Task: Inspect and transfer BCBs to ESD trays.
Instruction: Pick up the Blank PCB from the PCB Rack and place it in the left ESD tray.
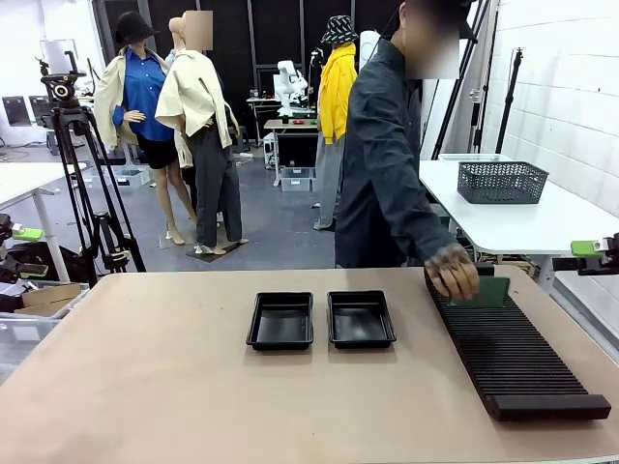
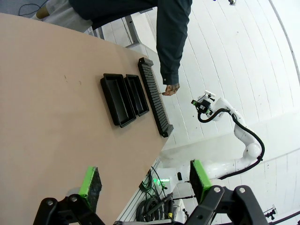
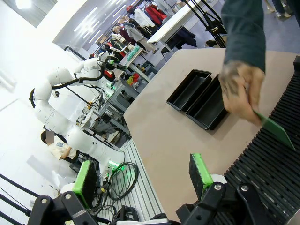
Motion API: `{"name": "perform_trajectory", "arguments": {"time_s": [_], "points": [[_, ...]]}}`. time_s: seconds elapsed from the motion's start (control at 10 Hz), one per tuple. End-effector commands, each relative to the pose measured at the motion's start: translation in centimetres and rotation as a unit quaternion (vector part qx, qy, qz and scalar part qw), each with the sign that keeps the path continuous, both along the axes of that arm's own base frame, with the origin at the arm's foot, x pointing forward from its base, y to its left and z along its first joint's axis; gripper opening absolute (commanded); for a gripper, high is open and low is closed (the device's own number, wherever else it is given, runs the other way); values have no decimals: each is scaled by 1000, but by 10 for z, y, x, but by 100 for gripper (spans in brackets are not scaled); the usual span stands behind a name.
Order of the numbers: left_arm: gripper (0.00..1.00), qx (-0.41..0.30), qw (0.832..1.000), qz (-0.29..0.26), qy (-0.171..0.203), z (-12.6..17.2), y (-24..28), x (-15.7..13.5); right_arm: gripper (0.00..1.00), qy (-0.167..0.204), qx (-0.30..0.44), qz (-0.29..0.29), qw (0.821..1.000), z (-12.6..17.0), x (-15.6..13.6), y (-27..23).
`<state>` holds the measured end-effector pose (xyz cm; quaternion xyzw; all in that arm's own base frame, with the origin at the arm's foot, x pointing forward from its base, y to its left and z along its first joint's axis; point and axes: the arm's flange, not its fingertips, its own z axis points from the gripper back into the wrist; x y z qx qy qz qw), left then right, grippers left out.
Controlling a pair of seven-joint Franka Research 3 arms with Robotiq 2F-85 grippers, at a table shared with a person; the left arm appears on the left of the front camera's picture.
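Note:
Two ESD trays, one on the left [image 1: 281,321] and one on the right [image 1: 361,319], lie side by side at the table's middle, both bare inside. A person's hand [image 1: 453,271] holds a green BCB [image 1: 483,293] upright at the far end of the black ribbed rack [image 1: 513,353]. The right wrist view shows that BCB [image 3: 274,129] in the hand [image 3: 239,89] above the rack's slots. My left gripper [image 2: 144,180] is open and hangs off the table's left side [image 1: 19,235]. My right gripper [image 3: 141,176] is open too, off the right side [image 1: 592,249]. Neither touches anything.
The rack [image 2: 154,96] runs along the table's right part, next to the trays [image 2: 117,99]. A grey mesh basket [image 1: 503,181] stands on a white table behind. A tripod [image 1: 82,174] stands at the back left. The brown tabletop [image 1: 145,387] is bare at the front.

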<state>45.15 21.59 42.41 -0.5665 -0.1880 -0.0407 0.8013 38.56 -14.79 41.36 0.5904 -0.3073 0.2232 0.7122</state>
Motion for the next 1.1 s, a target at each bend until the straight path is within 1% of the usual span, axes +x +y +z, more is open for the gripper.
{"name": "perform_trajectory", "arguments": {"time_s": [0.0, 1.0], "points": [[100, 1, 1000, 5, 8, 1, 0, -1, 100, 6, 3, 2, 1000, 0, -1, 1], [100, 1, 1000, 5, 8, 1, 0, -1, 100, 6, 3, 2, 1000, 0, -1, 1]]}}
